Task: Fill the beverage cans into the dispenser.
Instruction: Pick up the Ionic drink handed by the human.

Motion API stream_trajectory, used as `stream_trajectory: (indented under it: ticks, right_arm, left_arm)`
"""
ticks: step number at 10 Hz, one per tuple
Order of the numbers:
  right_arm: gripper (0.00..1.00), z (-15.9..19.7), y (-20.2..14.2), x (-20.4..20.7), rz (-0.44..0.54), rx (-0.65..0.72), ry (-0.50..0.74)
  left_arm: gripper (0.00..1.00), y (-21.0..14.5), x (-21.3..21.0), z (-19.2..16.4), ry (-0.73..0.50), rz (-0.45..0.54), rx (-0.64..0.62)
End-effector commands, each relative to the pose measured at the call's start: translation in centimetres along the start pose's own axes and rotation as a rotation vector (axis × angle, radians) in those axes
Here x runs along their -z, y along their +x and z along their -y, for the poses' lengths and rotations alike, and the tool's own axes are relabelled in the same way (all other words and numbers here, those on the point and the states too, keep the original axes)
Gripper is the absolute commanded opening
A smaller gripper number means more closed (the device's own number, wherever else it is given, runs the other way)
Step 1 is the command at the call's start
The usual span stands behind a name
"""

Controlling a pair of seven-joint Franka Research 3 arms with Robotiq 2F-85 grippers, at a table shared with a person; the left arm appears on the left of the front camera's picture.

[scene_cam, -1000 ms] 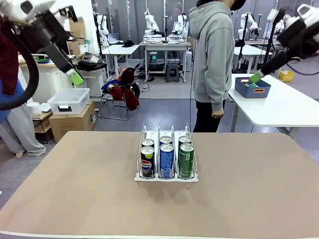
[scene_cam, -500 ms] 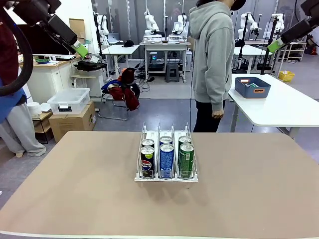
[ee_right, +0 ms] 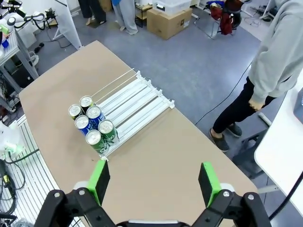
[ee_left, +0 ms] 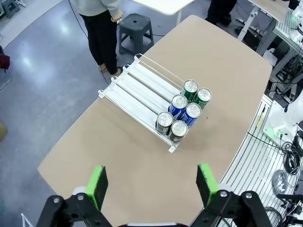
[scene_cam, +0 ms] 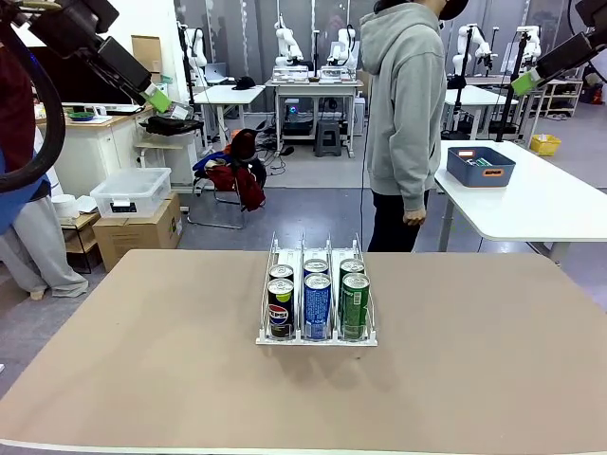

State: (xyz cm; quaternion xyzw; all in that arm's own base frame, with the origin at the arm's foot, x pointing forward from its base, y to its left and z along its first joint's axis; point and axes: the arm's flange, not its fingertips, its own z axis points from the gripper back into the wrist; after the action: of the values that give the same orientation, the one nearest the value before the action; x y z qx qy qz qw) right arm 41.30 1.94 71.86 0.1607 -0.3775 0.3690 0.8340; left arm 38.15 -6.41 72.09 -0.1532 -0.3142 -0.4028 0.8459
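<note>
Dispenser: mid-table, clear, three lanes, with the far half of each lane bare.
Beverage cans: six, upright, two per lane, packed at the robot-side end of the dispenser. Black in its left lane, blue in the middle, green in the right.
Left gripper: jaws spread wide, nothing between them, high above and left of the dispenser.
Right gripper: also released and empty, high above and right of the dispenser.
Handling: likely thin-walled, smooth, slippery and easy to dent. Weight cannot be told.
Hold: best across the round body near the top, since the dividers crowd the sides.
Progress: all cans in view are inside the dispenser, so filling looks done.
</note>
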Motion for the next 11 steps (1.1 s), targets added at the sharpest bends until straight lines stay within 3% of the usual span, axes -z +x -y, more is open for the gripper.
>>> stream_trajectory:
  ticks: [1, 11]
  right_arm:
    - [1.00, 0.1, 0.1, -0.3, 0.000, -0.002, 0.022]
    - [1.00, -3.0, 2.4, -2.9, 0.043, -0.045, -0.026]
  left_arm:
    - [1.00, 0.1, -0.4, 0.1, -0.013, -0.004, -0.003]
    - [1.00, 2.4, -3.5, 2.8, -0.007, 0.071, 0.027]
